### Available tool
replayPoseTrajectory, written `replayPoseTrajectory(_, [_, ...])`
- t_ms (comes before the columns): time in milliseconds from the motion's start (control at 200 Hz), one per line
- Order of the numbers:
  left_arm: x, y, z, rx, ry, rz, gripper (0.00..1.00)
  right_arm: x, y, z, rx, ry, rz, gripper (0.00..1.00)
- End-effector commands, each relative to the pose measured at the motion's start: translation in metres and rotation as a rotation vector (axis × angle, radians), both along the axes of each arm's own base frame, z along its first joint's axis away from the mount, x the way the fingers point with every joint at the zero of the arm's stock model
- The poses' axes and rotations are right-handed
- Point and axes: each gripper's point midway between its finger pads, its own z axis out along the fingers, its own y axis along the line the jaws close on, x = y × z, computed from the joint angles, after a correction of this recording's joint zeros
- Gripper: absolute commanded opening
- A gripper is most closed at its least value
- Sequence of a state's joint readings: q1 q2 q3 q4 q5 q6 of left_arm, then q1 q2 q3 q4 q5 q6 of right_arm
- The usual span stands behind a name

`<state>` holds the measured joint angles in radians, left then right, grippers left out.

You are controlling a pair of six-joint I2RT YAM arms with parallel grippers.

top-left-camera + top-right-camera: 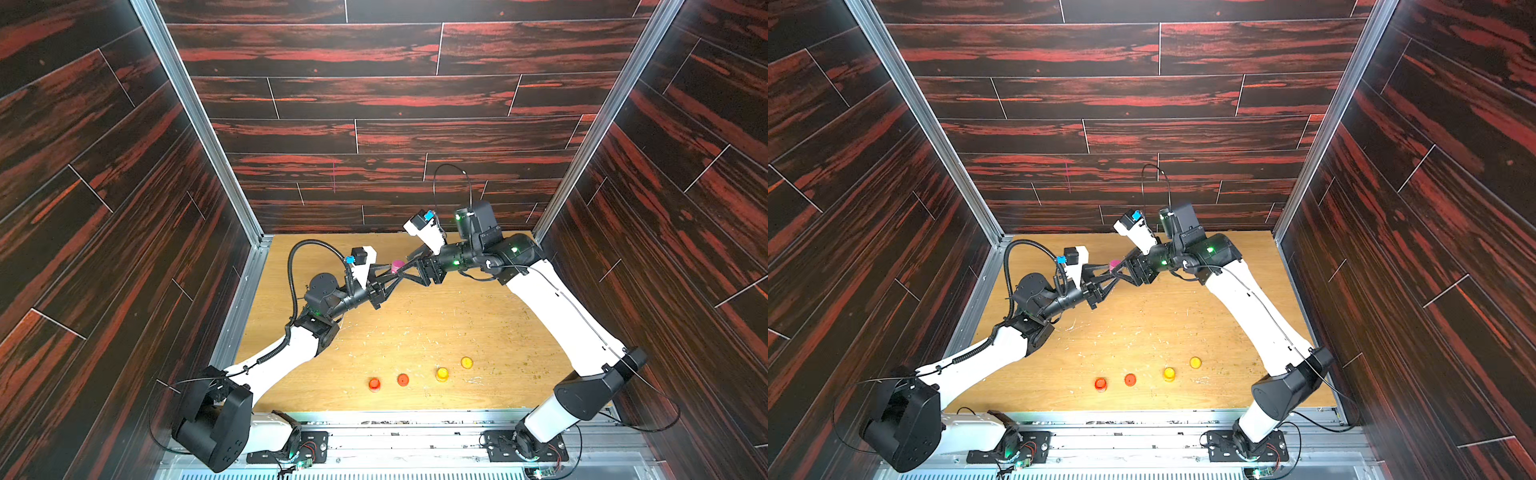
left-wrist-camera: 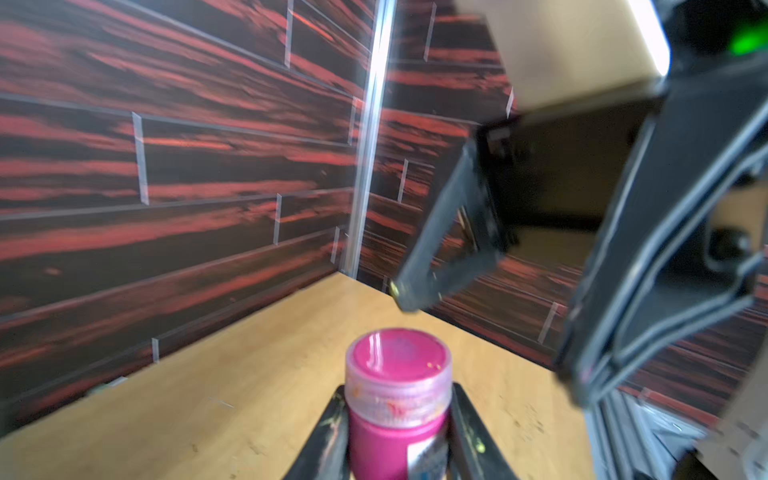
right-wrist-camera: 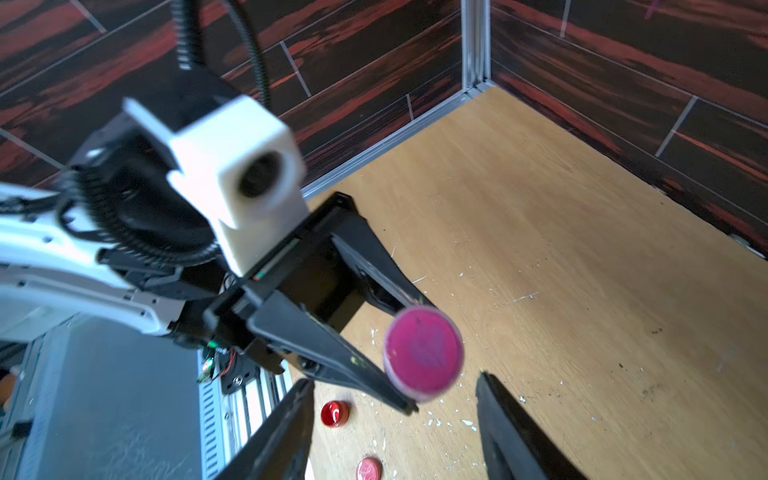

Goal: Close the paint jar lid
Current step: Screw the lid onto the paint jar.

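left hand (image 2: 398, 388): holds pink paint jar (image 2: 386, 444) tight, lid (image 2: 399, 357) on | right hand (image 3: 395, 379): open, near lid, not touching | jar up over tabletop (image 1: 415, 324), near back edge

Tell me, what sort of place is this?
Probably a robot test booth: left arm and right arm bolted at a wooden tabletop, boxed in by wood-print panels on metal framing, with small paint jars to practise on.
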<state>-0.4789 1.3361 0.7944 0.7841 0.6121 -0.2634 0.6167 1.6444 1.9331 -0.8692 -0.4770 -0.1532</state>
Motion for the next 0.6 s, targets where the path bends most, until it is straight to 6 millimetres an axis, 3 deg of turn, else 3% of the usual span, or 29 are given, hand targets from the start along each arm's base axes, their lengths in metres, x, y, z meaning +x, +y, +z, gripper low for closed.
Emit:
replayPoseTrajectory(0, [-0.02,-0.001,0.011,-0.004,-0.017,-0.077,0.1,-0.01,0.002,-0.005,-0.015,0.017,0.092,0.65])
replayPoseTrajectory(416, [-0.023,-0.001,0.014,-0.006,-0.029,-0.082,0.1,0.004,0.008,-0.022,-0.047,0.052,0.08,0.61])
replayPoseTrajectory(591, [-0.023,-0.001,0.012,0.0,-0.03,-0.079,0.1,0.004,0.011,-0.026,-0.04,0.074,0.088,0.53])
